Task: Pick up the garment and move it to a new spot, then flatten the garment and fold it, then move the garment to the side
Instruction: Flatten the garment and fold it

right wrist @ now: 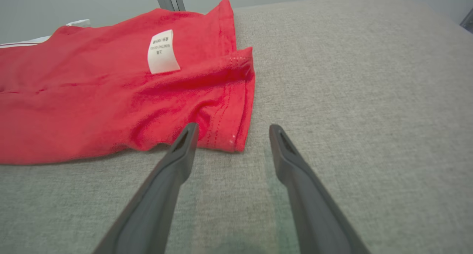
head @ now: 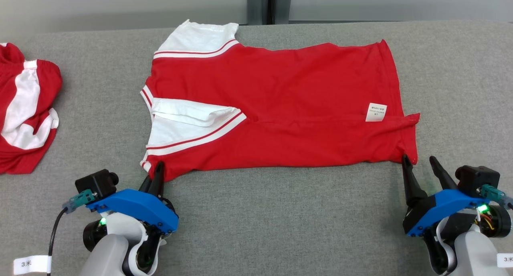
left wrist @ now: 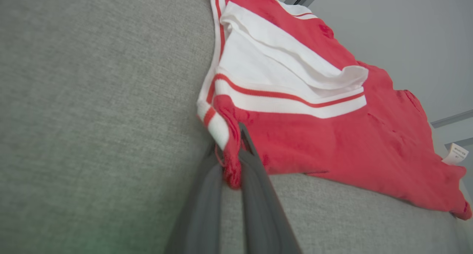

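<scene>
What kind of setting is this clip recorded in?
Likely an indoor robot test bench for cloth folding, not a home: a grey fabric-covered table, bare grey wall panels behind it, and a second red-and-white garment heaped beside the spread red shirt.

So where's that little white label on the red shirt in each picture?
Head view: label right of centre, on the shirt.
Left wrist view: label at the far right edge.
Right wrist view: label upper left of centre.
Shared landmark: the hem corner beside it.
</scene>
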Controlling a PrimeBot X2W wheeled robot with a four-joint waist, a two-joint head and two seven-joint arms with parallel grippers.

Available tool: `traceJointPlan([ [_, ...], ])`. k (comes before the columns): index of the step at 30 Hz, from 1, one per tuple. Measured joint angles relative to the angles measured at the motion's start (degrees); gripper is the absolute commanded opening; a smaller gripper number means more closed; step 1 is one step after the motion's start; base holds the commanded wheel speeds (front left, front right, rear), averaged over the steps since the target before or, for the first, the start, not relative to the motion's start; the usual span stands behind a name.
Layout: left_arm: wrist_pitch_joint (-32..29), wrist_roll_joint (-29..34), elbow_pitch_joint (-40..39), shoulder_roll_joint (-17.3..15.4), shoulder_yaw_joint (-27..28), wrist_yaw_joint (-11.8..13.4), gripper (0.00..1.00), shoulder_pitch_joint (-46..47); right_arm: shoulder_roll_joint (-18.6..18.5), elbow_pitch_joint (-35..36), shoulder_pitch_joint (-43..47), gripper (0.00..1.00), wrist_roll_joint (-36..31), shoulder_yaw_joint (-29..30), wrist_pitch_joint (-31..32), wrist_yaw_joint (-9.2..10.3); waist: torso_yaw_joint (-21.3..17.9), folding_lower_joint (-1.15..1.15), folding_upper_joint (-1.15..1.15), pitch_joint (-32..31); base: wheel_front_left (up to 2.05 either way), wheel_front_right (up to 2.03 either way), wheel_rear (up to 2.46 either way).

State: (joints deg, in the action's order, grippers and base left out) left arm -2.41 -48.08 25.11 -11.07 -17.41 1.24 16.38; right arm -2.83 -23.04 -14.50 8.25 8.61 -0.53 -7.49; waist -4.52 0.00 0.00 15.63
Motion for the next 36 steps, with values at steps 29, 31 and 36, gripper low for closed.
traceJointPlan([
  [29, 7.6, 3.7, -13.5, -3.7, -1.1, 0.0, 0.00, -7.5, 0.0, 2.8, -0.3, 0.00, 2.4, 3.2, 3.0, 0.00, 2.1, 0.00, 0.00, -4.7, 0.00, 0.00, 0.00],
  [31, 6.6, 4.2, -17.9, -5.1, -1.6, 1.2, 0.00, -11.3, 0.0, 7.9, 4.0, 0.00, 3.3, 3.2, 5.3, 0.00, 2.0, 0.01, 0.00, -5.2, 0.00, 0.00, 0.00],
  [36, 3.0, 3.6, -28.9, -7.7, -1.6, 4.7, 0.00, -20.9, 0.0, 18.3, 15.0, 0.00, 5.5, 4.0, 11.0, 0.00, 1.9, 0.00, 0.00, -5.5, 0.00, 0.00, 0.00],
])
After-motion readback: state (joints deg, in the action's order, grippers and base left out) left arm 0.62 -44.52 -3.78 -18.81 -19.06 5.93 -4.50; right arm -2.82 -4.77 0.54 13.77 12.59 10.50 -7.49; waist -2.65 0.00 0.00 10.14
